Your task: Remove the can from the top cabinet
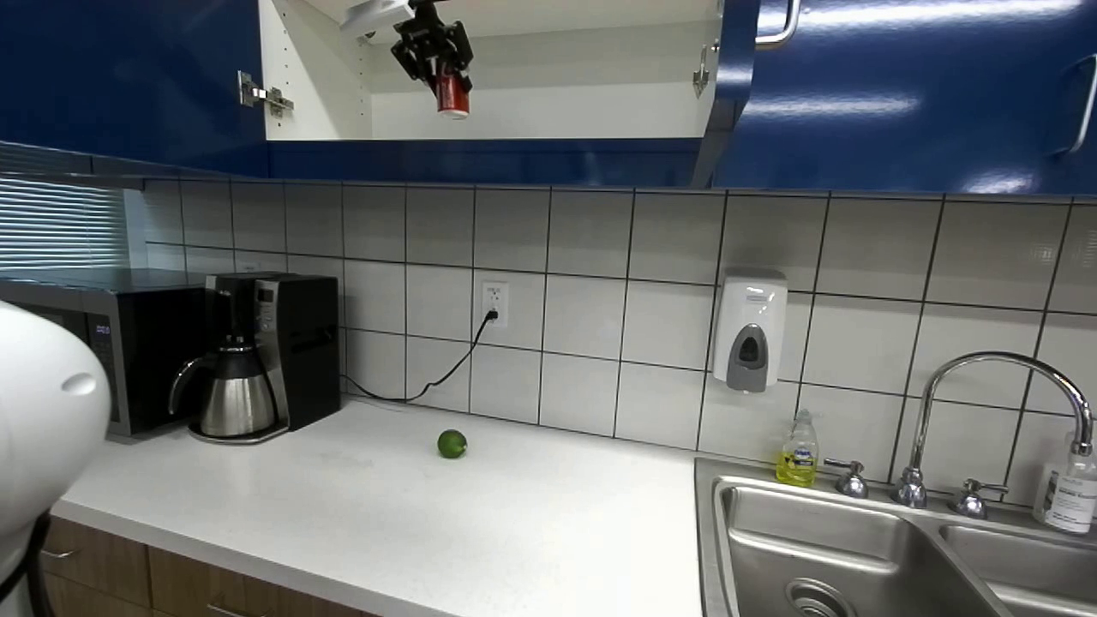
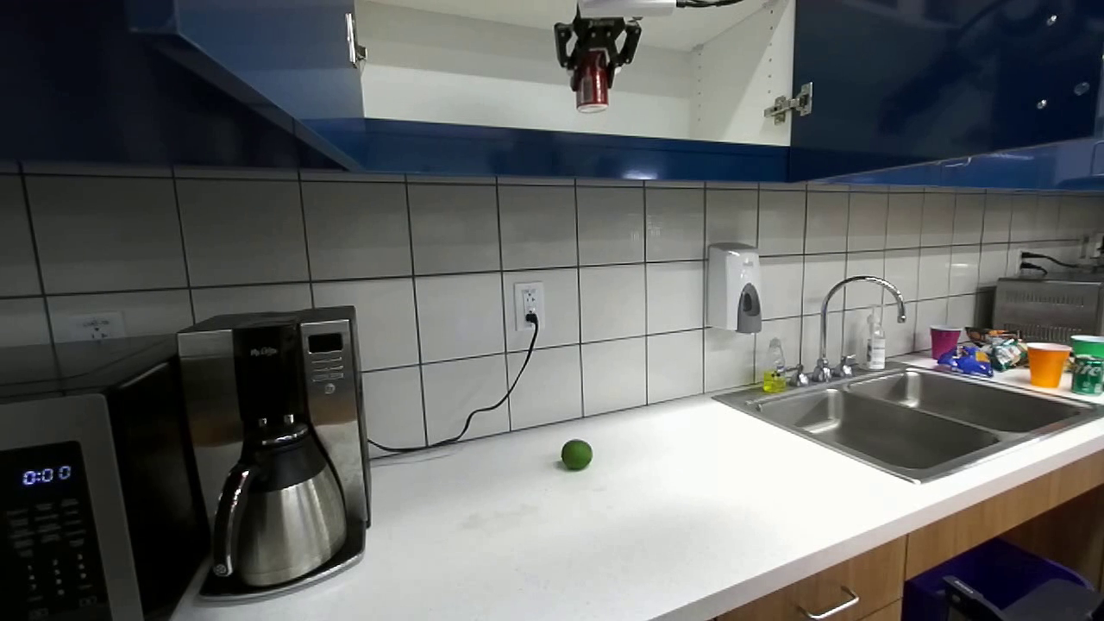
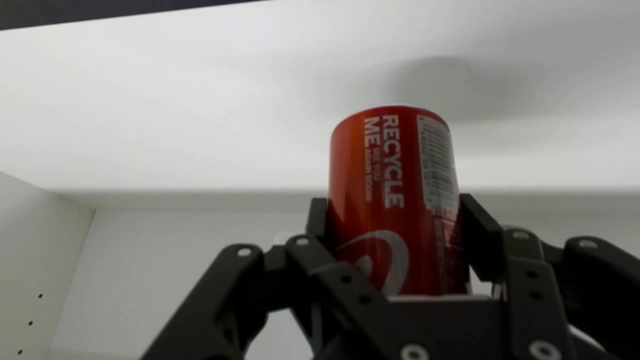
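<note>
The red can is held between the fingers of my gripper, seen in both exterior views, with the can and gripper at the opening of the top cabinet. The cabinet's blue doors stand open and its white interior shows behind the can. In the wrist view the can sits between both black fingers of the gripper, which touch its sides. Its far end is above the white cabinet floor, with a shadow there. The can is nearly upright, slightly tilted.
Cabinet doors flank the opening, one edge-on. A blue lower rim runs below the can. On the white counter are a green ball, a coffee maker and a microwave. A sink lies to the side.
</note>
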